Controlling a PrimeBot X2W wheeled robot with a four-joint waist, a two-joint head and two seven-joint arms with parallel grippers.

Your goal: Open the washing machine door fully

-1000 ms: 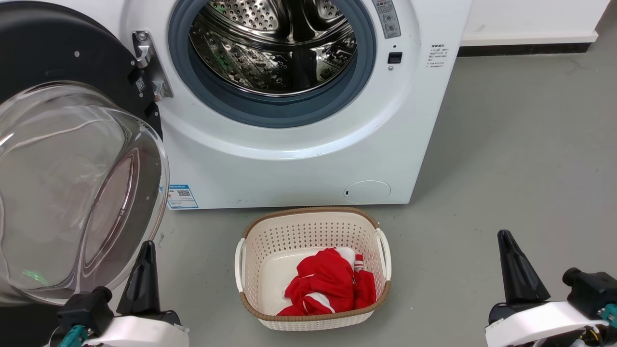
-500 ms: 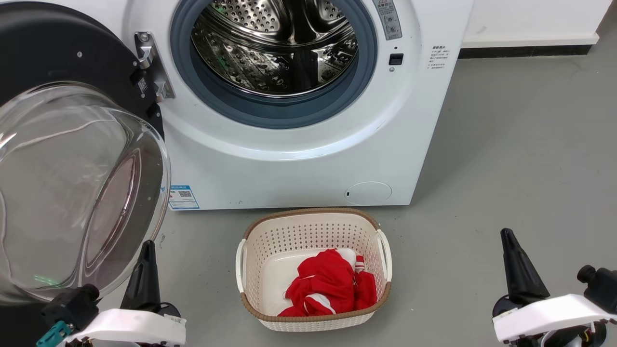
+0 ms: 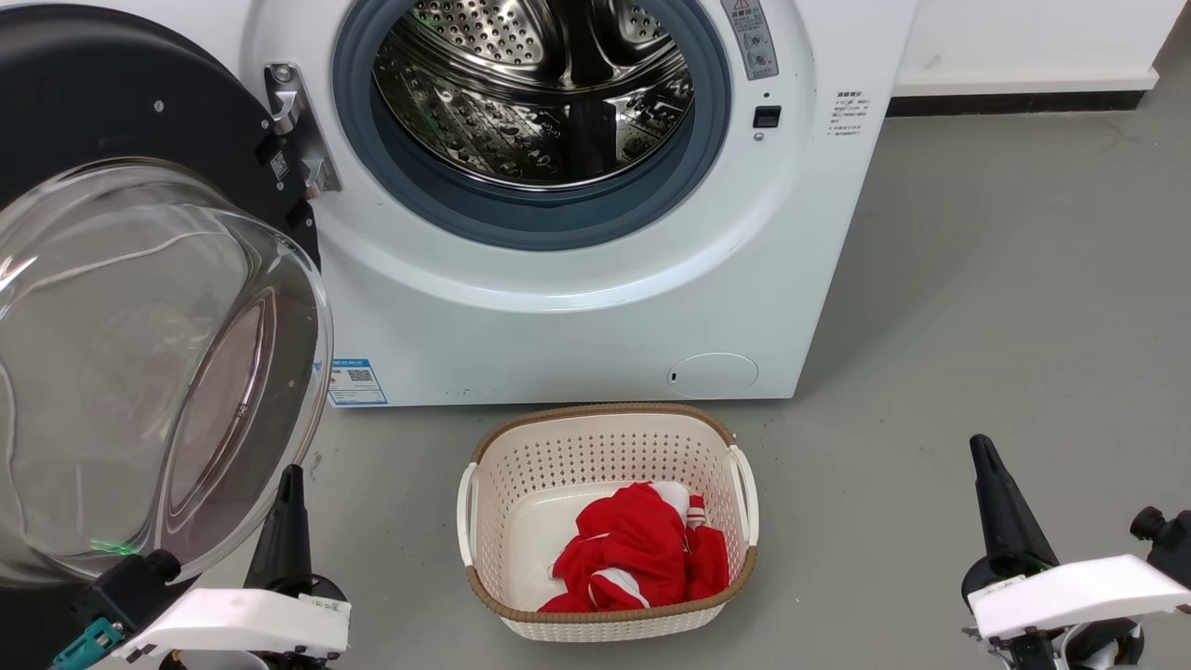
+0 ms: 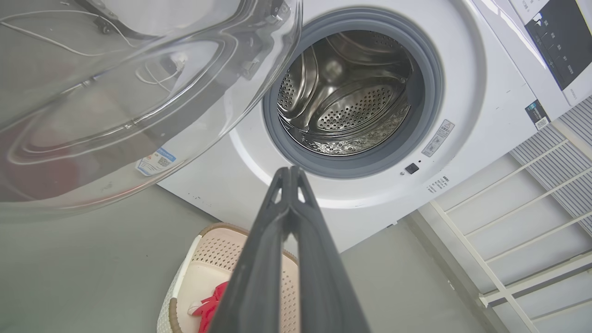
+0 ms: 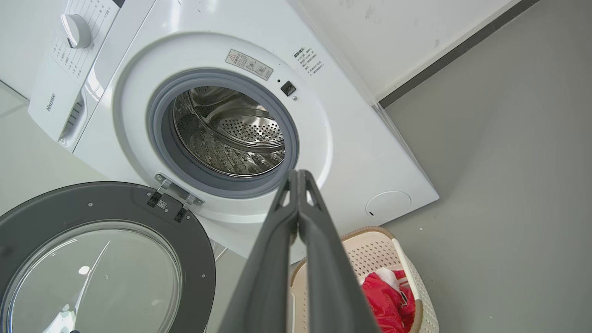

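Head view: your left gripper point(image 3: 291, 484) and right gripper point(image 3: 984, 456) barely shifted since second ago, both jaws pressed together, empty; washing machine door point(image 3: 121, 102) stayed swung wide, left of drum point(image 3: 530, 93).

Over the last second, the dark, long-fingered left gripper point(image 3: 291, 489) and the matching right gripper point(image 3: 984, 461) have turned but barely shifted; the head camera shifted slightly.

The large round washing machine door point(image 3: 102, 102), a glossy black disc with a clear, bulging glass bowl point(image 3: 140, 372) at its centre, stood swung wide open. It hung from a metal hinge point(image 3: 296, 121) at the left of the white machine front point(image 3: 558, 316), its inner face and bowl turned outward into the room.
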